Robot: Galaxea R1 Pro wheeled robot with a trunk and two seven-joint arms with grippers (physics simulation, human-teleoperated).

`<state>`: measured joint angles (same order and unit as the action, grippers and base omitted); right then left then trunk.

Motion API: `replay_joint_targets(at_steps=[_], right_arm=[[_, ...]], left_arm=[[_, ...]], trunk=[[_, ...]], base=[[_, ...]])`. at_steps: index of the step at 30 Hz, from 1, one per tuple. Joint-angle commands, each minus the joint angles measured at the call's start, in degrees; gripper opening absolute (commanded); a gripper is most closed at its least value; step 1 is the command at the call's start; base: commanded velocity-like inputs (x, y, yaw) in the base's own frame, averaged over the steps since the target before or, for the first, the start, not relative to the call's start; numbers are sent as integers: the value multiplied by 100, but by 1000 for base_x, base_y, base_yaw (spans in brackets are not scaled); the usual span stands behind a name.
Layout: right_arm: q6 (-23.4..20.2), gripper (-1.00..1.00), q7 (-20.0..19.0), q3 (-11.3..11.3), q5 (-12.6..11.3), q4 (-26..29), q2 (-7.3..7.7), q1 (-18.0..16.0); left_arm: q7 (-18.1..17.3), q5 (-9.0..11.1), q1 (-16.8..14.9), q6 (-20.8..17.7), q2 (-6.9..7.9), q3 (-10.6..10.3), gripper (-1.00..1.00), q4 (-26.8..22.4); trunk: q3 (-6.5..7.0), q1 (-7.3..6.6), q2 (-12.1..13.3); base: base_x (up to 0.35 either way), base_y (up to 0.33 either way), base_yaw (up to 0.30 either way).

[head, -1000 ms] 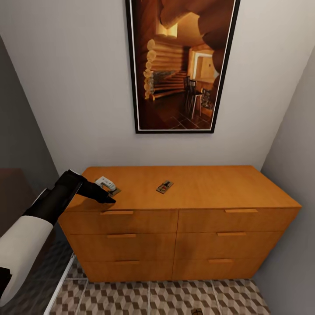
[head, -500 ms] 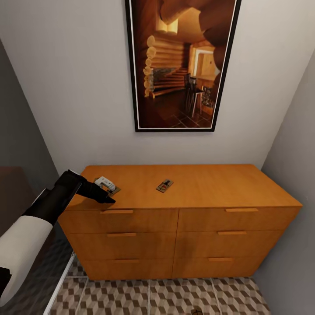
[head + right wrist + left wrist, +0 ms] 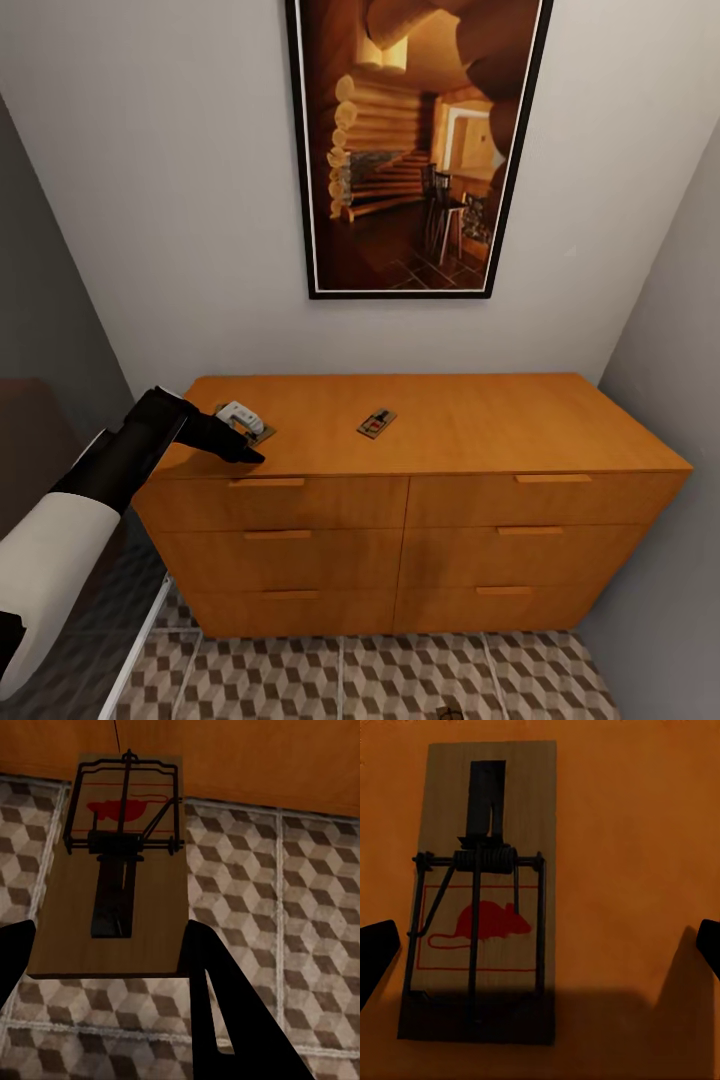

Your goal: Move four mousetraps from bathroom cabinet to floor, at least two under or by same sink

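While left gripper (image 3: 243, 437) hovers spread wide over mousetrap (image 3: 480, 889) on cabinet (image 3: 480, 425) top, right gripper (image 3: 105, 945) grips second mousetrap (image 3: 116, 870) above bathroom floor (image 3: 300, 892); third mousetrap (image 3: 376, 424) lies well apart.

Two mousetraps lie flat on the cabinet (image 3: 480, 430) top: one (image 3: 376, 424) mid-left, one (image 3: 262, 434) near the left edge. A third mousetrap (image 3: 112, 870) hangs above the bathroom floor (image 3: 300, 892).

2 tan wooden mousetraps (image 3: 376, 424) lie on the orange-brown wooden cabinet (image 3: 480, 430), one left, one centre; framed picture (image 3: 415, 150) hangs behind.
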<state>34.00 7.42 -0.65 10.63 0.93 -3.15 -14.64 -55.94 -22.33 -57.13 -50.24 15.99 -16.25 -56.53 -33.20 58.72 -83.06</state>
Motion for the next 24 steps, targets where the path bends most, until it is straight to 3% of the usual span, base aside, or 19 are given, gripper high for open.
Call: replay_joint_targets(at_steps=[1,24], right_arm=[[10,-100,40,-6,43,-5,-1,-4],[10,-100,40,-6,44,-6,-1,-4]], left_arm=[[-60,-65,1,-21,1,-6,100,117],[-58,-70,1,-13,1,-9,100,272]], trunk=[[-8,1,-2],[-9,1,-2]], base=[[0,0,0],[0,0,0]])
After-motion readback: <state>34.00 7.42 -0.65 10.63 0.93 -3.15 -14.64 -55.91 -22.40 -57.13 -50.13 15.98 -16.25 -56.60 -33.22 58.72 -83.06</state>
